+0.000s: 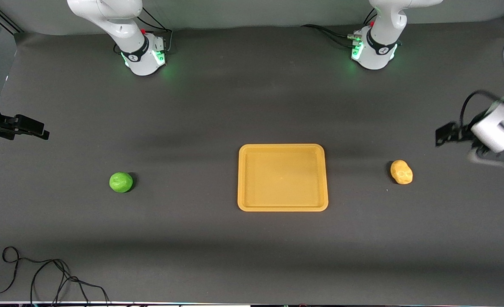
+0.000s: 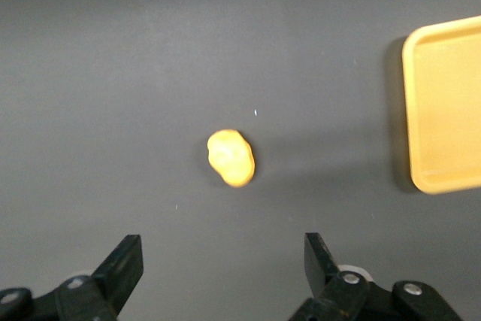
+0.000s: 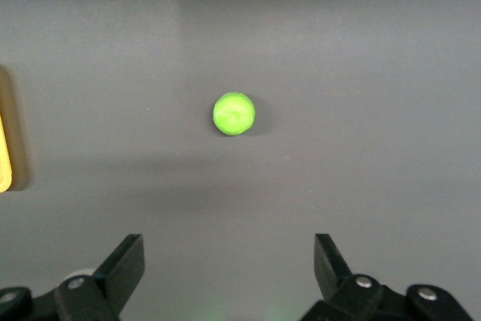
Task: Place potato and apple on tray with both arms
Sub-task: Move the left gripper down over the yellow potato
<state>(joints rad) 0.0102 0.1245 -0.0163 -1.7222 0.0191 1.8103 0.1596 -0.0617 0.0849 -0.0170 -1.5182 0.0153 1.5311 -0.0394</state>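
The yellow-orange tray (image 1: 240, 179) lies mid-table with nothing in it; two corners show in the left wrist view (image 2: 443, 110). The green apple (image 1: 121, 182) (image 3: 234, 113) rests on the mat toward the right arm's end. The yellow-tan potato (image 1: 401, 172) (image 2: 231, 157) rests toward the left arm's end. My left gripper (image 1: 447, 133) (image 2: 222, 249) hovers open over the mat close to the potato, with nothing between its fingers. My right gripper (image 1: 34, 129) (image 3: 228, 249) hangs open and empty over the mat at the right arm's end, short of the apple.
The two arm bases (image 1: 143, 55) (image 1: 373, 51) stand along the table edge farthest from the front camera. A loose black cable (image 1: 43, 273) lies on the mat near the front camera at the right arm's end. Dark mat surrounds the tray on all sides.
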